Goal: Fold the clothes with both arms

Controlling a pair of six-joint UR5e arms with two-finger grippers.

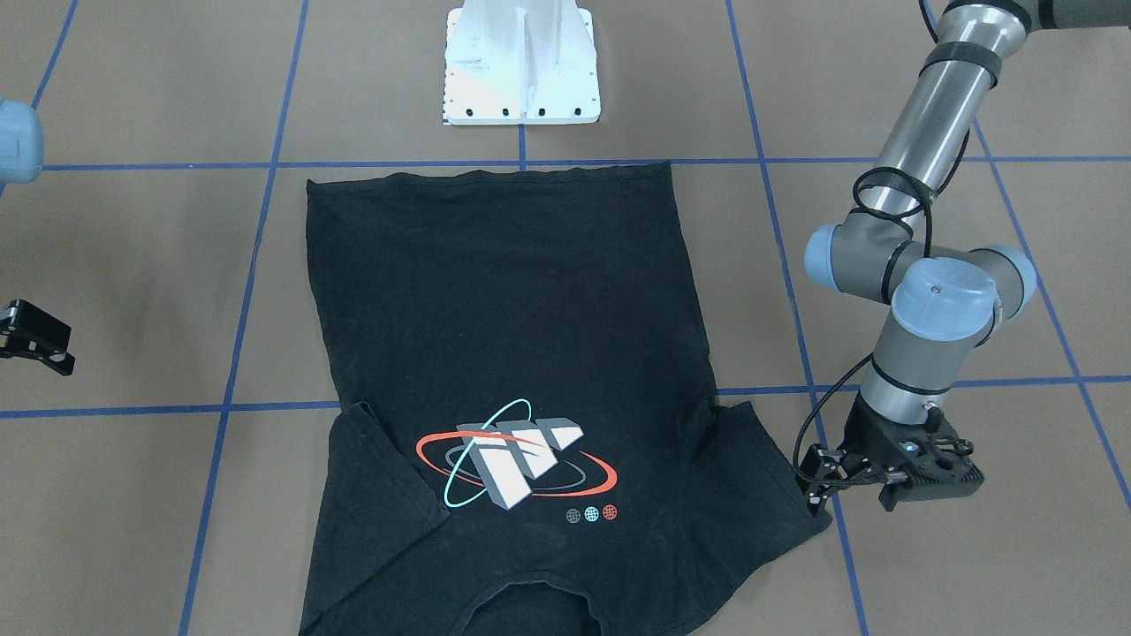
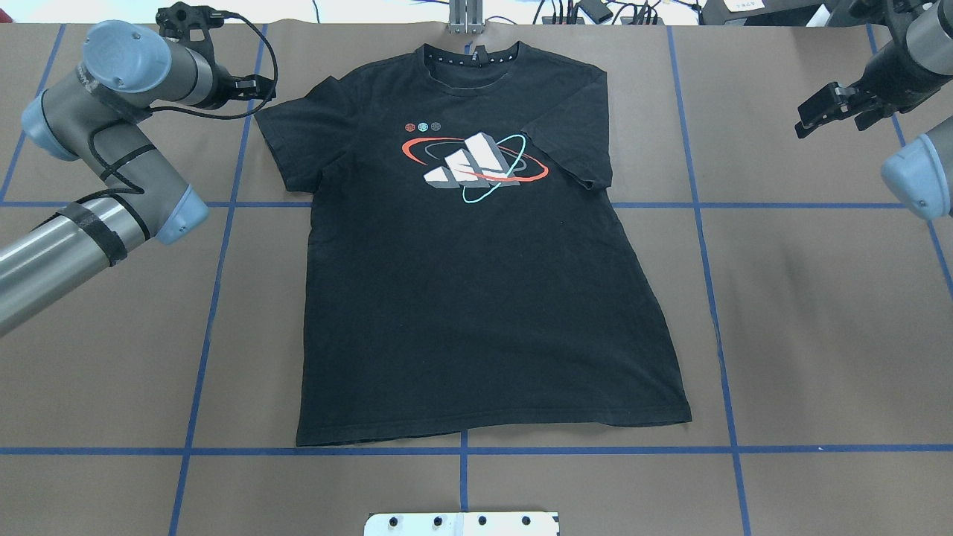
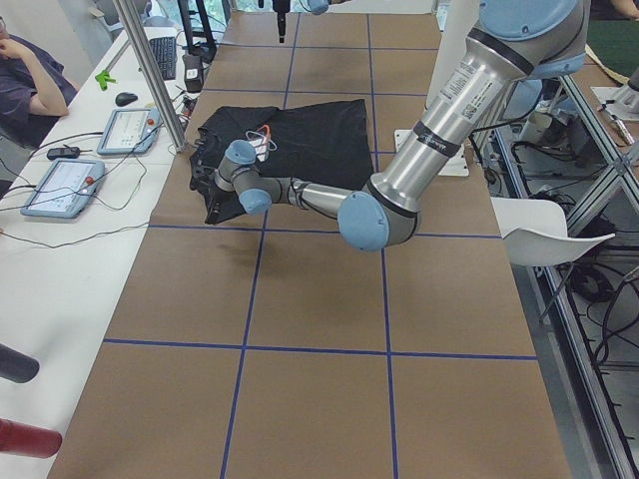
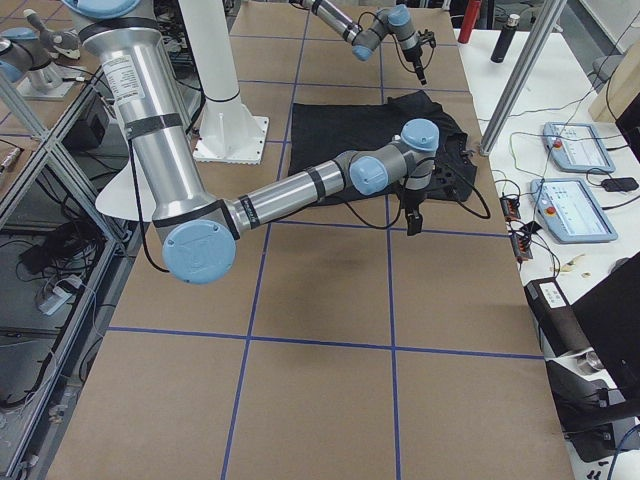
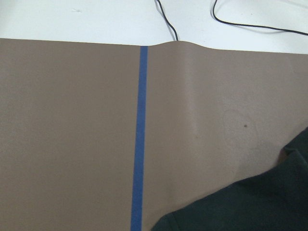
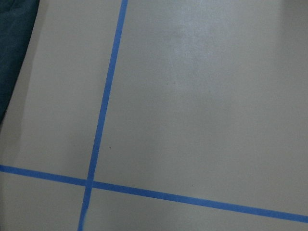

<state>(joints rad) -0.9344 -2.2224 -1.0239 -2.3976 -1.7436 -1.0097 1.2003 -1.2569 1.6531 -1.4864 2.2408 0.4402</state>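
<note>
Left arm (image 2: 112,82) is reaching in over the far left part of the table (image 2: 819,298). Left gripper (image 2: 257,86) is hovering low, just beside the outer edge of the T-shirt's left sleeve (image 2: 290,141). Its jaws are standing parted and are gripping nothing. The tips are not touching the cloth. The left wrist view is showing bare brown surface, one blue tape line (image 5: 138,139) and a corner of black fabric at lower right, with a white surface and black cables at the top.

The black T-shirt (image 2: 476,298) is lying flat mid-table, front up, with the printed logo (image 2: 473,167) facing the cameras. The collar (image 2: 473,63) is pointing away from the robot. The hem (image 2: 491,432) is lying along a tape line near the white pedestal (image 1: 521,62). The left sleeve is spreading outward; the right sleeve (image 2: 577,141) is lying drawn in close against the body of the shirt.

Right arm (image 2: 919,164) is coming in at the far right edge. Right gripper (image 2: 811,115) is hanging well apart from the shirt, its fingers spread and carrying nothing. The right wrist view is looking down on crossed tape lines, with a sliver of dark cloth in the upper left corner.
</note>
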